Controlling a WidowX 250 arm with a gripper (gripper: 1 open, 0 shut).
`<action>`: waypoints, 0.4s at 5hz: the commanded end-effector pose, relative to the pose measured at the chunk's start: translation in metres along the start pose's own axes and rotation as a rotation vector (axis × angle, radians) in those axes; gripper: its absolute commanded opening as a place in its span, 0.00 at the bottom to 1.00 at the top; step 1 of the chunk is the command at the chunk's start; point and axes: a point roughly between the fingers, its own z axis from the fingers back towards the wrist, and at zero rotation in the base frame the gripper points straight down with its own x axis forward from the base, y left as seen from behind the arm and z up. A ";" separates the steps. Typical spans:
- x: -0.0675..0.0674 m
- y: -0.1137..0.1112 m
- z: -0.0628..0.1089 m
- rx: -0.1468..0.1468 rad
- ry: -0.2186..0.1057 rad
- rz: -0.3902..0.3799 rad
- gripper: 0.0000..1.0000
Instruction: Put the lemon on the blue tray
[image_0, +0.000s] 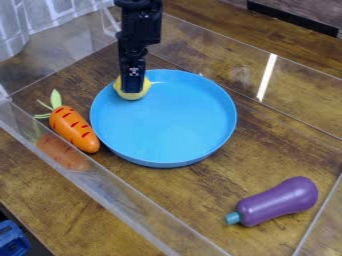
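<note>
Resting at the blue tray's far-left rim, the lemon sits under the claw, spread wide. Lifting could nudge it; being round, it may roll out onto the bench.

Lab bench: clear enclosure, toys

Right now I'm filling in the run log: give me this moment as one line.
gripper: open, straight down over lemon | lemon: on blue tray, near its far-left rim | carrot, eggplant: on table
</note>
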 end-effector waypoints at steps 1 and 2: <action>0.001 0.013 0.011 0.046 -0.020 -0.005 1.00; 0.002 0.015 0.008 0.048 -0.013 -0.027 1.00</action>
